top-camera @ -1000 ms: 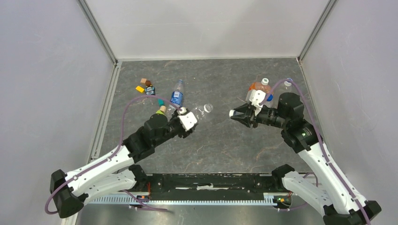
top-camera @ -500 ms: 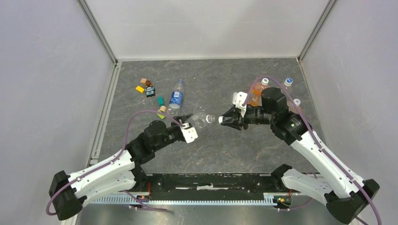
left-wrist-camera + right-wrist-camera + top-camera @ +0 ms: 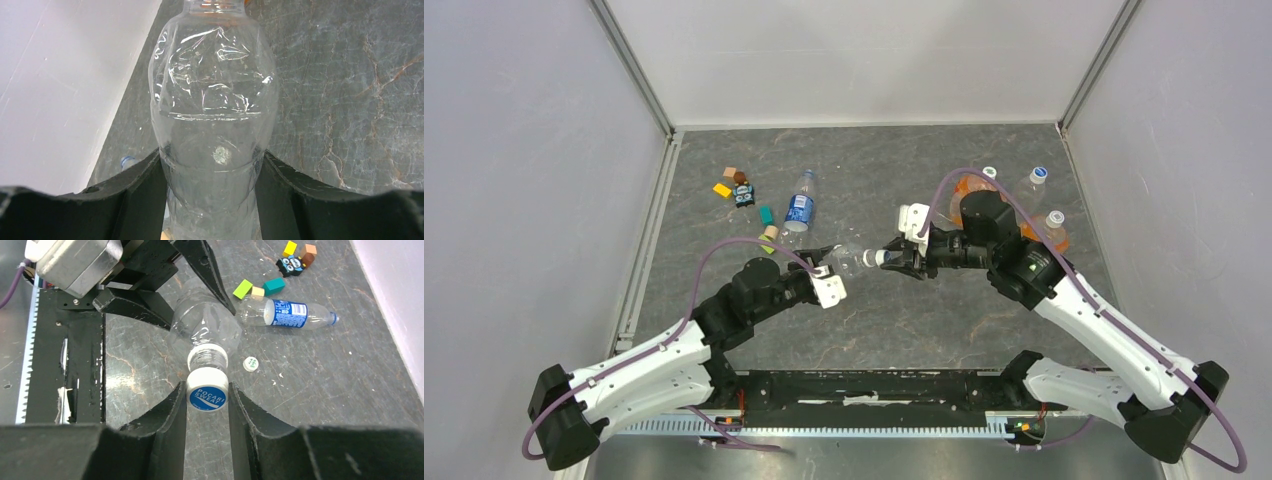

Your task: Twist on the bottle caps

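In R pincer [image 3: 206, 390], cap [image 3: 207, 399] at bottle [image 3: 205, 327] reads "POCARI SWEAT".

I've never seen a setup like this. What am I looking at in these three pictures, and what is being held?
Two robot arms are bolted at the near edge of a table. The wide picture looks down from above and behind them; the other two come from a camera on each wrist. The left gripper is clamped around a bare bottle. The right gripper pinches a white cap right at that bottle's mouth; whether the threads have caught I cannot tell. On the table lie a labelled bottle, a loose cap, some coloured blocks and a small toy figure. At the far right stand more bottles.
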